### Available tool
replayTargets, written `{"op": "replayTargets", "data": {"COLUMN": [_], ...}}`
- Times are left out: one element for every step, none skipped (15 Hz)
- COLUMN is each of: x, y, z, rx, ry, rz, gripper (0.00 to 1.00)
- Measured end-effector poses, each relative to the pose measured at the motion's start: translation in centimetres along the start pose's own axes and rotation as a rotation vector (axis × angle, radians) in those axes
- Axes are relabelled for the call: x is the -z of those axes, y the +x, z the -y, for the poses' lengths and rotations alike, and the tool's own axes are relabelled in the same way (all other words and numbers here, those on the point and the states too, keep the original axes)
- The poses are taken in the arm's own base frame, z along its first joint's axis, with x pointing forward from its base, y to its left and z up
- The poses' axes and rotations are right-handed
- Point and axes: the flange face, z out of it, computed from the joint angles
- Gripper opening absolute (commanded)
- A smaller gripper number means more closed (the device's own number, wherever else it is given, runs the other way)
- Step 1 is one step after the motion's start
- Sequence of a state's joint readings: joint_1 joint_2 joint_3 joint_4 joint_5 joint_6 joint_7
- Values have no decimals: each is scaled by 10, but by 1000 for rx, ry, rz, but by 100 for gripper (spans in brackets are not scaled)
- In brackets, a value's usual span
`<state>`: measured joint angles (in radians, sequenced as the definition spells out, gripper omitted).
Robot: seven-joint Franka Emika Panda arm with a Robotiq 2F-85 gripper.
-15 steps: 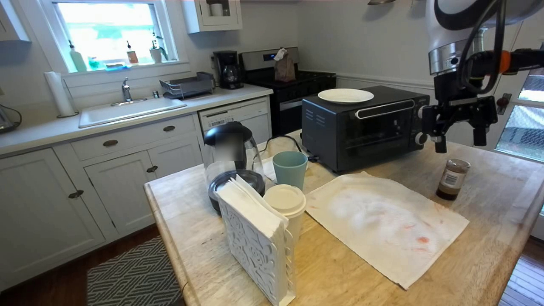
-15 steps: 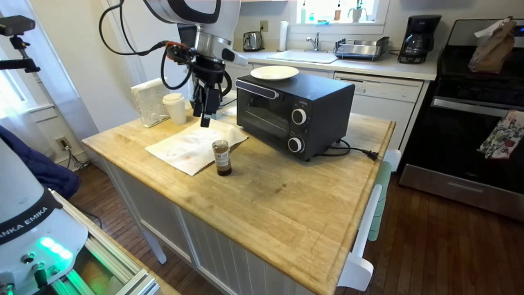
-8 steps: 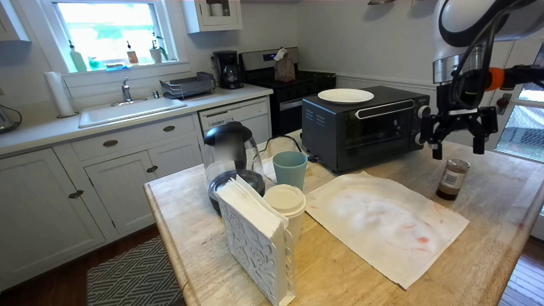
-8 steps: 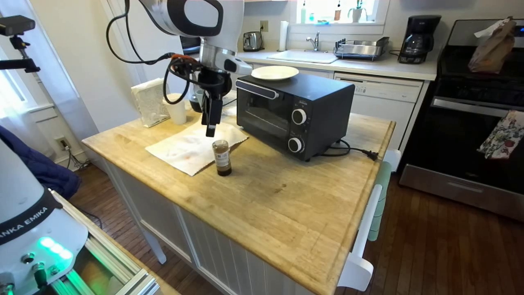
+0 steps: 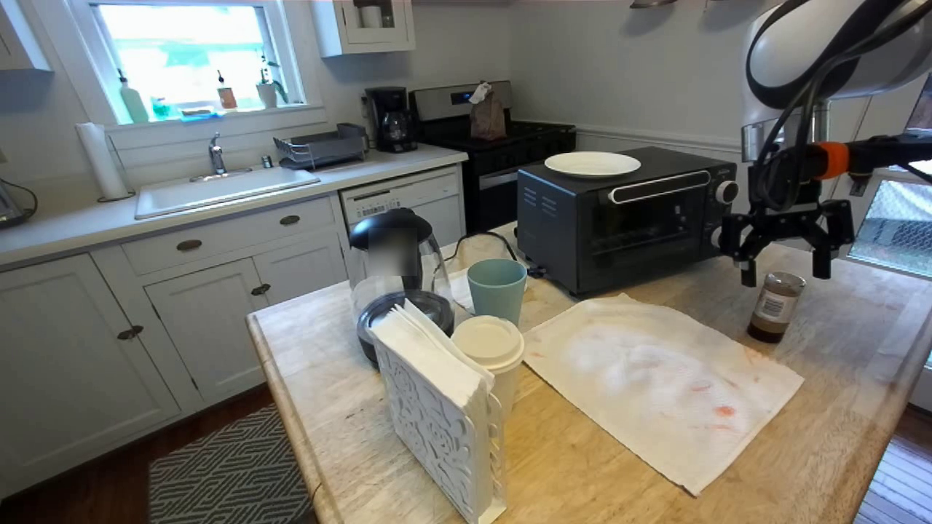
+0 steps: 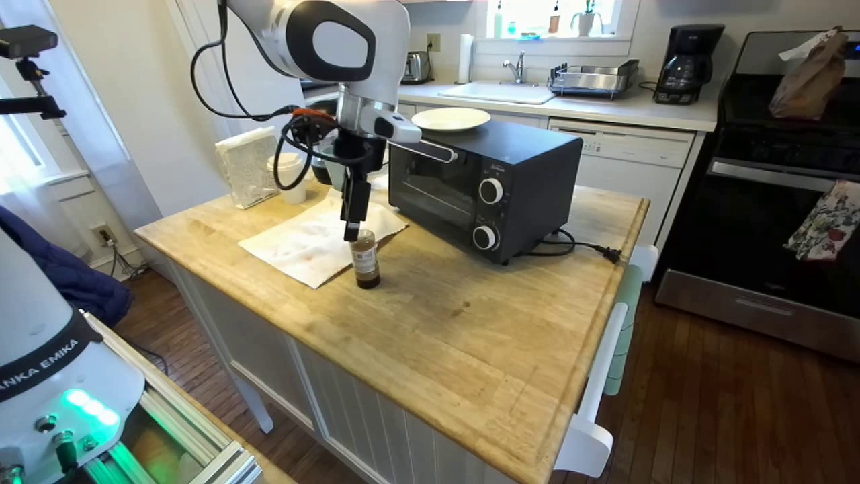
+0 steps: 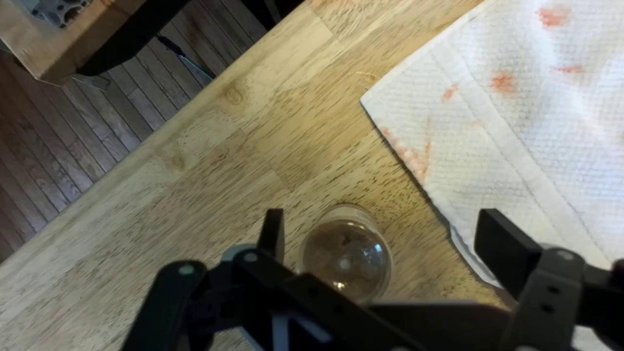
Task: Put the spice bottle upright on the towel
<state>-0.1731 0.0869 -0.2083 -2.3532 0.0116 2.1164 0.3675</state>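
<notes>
The spice bottle (image 5: 777, 307) stands on the bare wood beside the towel (image 5: 655, 378), clear glass end up and dark brown end down, with a pale label band. In an exterior view the bottle (image 6: 365, 261) is by the near corner of the towel (image 6: 316, 243). My gripper (image 5: 786, 272) is open and empty, its fingertips around the height of the bottle's top. In the wrist view the bottle (image 7: 345, 256) shows between the spread fingers (image 7: 382, 239), nearer the left one and touching neither. The stained towel (image 7: 526, 136) lies flat at right; part of the bottle is hidden by the gripper.
A black toaster oven (image 5: 626, 229) with a white plate (image 5: 592, 164) on top stands behind the towel. A blue-green cup (image 5: 497, 290), white lidded cup (image 5: 488, 342), glass kettle (image 5: 397, 284) and napkin box (image 5: 437, 429) stand at the towel's other side.
My gripper has come down toward the bottle, and in an exterior view a little to the right, and now hangs straighter. The fingers stay open. The bottle and towel have not moved.
</notes>
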Motion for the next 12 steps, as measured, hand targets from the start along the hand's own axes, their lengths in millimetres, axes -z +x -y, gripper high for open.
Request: {"op": "replayTargets", "data": {"x": [-1, -2, -4, -5, -6, -7, -9, -10, -11, -12, -13, -13], "y": [3, 5, 7, 8, 9, 10, 11, 12, 12, 13, 13, 14], "z": [-2, -3, -4, -3, -3, -3, -2, -1, -1, 0, 0, 0], "rx": [-9, -17, -25, -32, -36, -40, -43, -45, -48, -50, -52, -53], "ry": [4, 7, 8, 10, 10, 10, 10, 11, 11, 11, 11, 11], "rz": [-8, -15, -21, -25, -27, -28, -30, -34, -36, -38, -39, -40], "gripper": [100, 100, 100, 100, 84, 76, 71, 69, 89, 90, 72, 52]}}
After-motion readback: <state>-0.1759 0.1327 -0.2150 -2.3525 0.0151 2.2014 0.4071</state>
